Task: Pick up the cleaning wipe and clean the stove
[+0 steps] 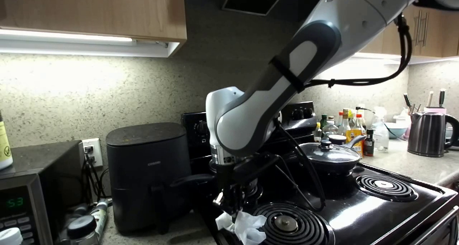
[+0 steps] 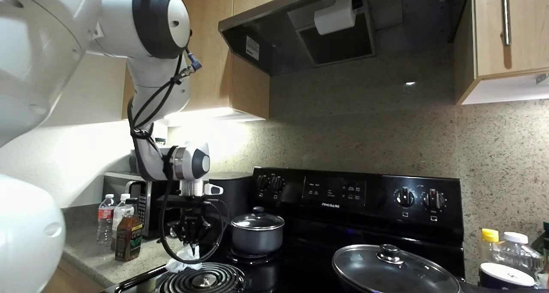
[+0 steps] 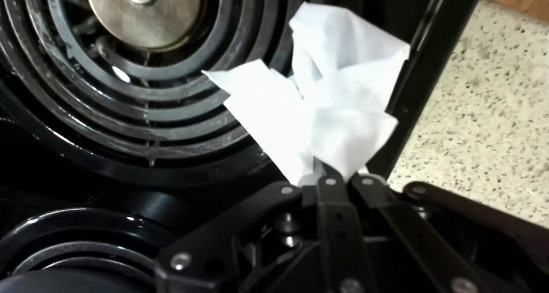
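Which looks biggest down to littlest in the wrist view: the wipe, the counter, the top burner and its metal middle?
Largest: top burner, though the picture's edge cuts it off.
Next: wipe and counter, too alike to rank.
Smallest: metal middle, also cut off.

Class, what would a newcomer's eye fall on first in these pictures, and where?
Probably the big white arm, hanging over the black stove in both exterior views. Next, the bright, crumpled wipe, pinched in the gripper, stands out against dark surroundings at the edge of a coil burner in the wrist view.
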